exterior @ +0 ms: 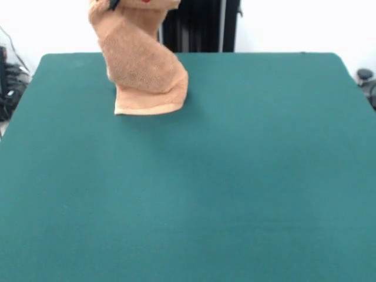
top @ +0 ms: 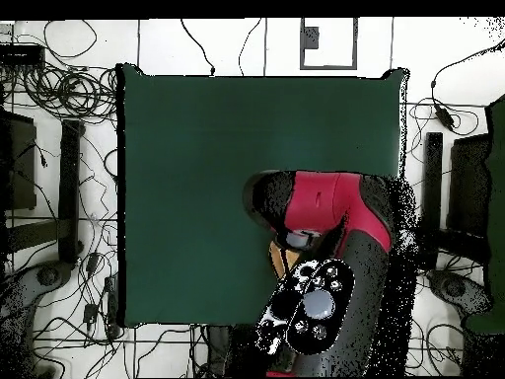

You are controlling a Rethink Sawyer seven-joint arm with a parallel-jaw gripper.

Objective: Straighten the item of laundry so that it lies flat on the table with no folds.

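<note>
The tan-orange towel (exterior: 144,64) hangs from the top edge of the front view, lifted and twisted into a drooping column. Its lower hem is folded and rests on the dark green table (exterior: 247,176) left of centre, near the far edge. Only a dark and red bit of my gripper (exterior: 126,3) shows at the top edge, shut on the towel's upper end. In the overhead view my red and black arm (top: 325,212) covers the gripper, and only a sliver of the towel (top: 279,259) shows beneath it, near the table's (top: 197,148) lower right edge.
Dark stands and cables (top: 69,178) lie on the floor around the table. A black upright frame (exterior: 200,26) stands behind the table's far edge, next to the towel.
</note>
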